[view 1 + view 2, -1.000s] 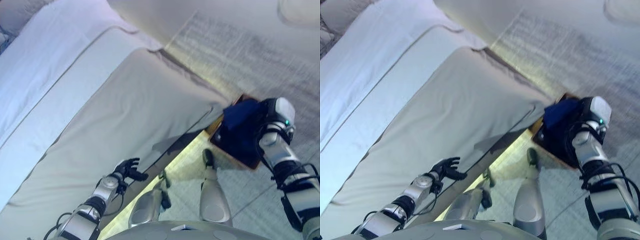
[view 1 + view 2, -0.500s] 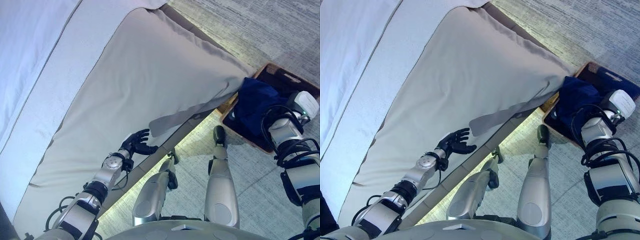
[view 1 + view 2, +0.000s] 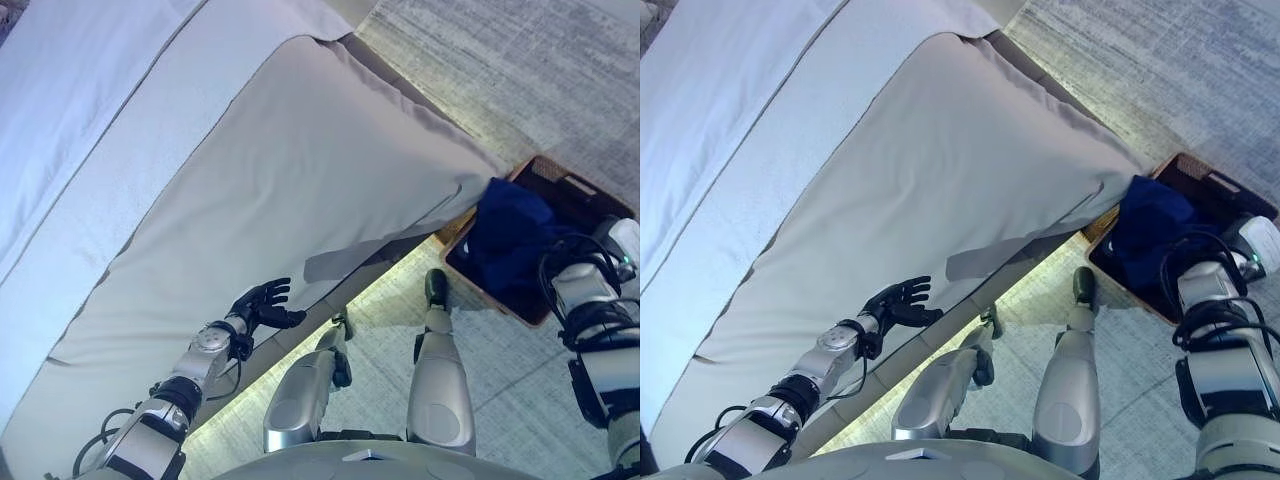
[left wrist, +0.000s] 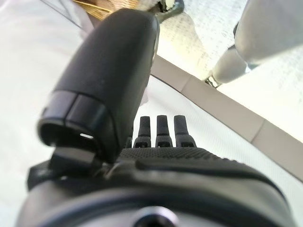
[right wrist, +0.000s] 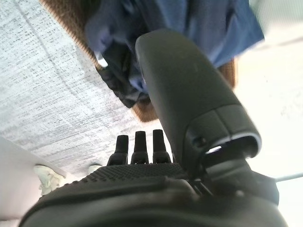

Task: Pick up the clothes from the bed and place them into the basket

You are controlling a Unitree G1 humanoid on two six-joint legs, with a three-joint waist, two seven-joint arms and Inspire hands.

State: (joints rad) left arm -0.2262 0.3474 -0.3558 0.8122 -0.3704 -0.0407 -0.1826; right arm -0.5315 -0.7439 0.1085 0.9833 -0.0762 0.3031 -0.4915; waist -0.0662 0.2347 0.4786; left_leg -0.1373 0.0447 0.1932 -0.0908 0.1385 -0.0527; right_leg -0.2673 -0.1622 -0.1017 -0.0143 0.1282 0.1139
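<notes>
A heap of dark blue clothes (image 3: 508,238) lies in the brown wicker basket (image 3: 566,182) on the floor by the bed's corner. My right hand (image 5: 142,189) hovers just over the basket, open, its thumb (image 5: 189,94) straight and nothing in it; the blue clothes (image 5: 199,19) show past it. Over the near edge of the bed (image 3: 280,190), which has a grey cover, my left hand (image 3: 258,303) is open and holds nothing. I see no clothes on the part of the bed in view.
A white sheet (image 3: 70,110) covers the bed's far side. A grey patterned rug (image 3: 520,60) lies beyond the basket, pale floor tiles (image 3: 520,370) in front of it. A lit strip runs under the bed's edge (image 3: 400,275).
The camera has swung about. One second ago my right hand was at the blue clothes above the basket; now they lie in it and the hand is free. The left hand stays open.
</notes>
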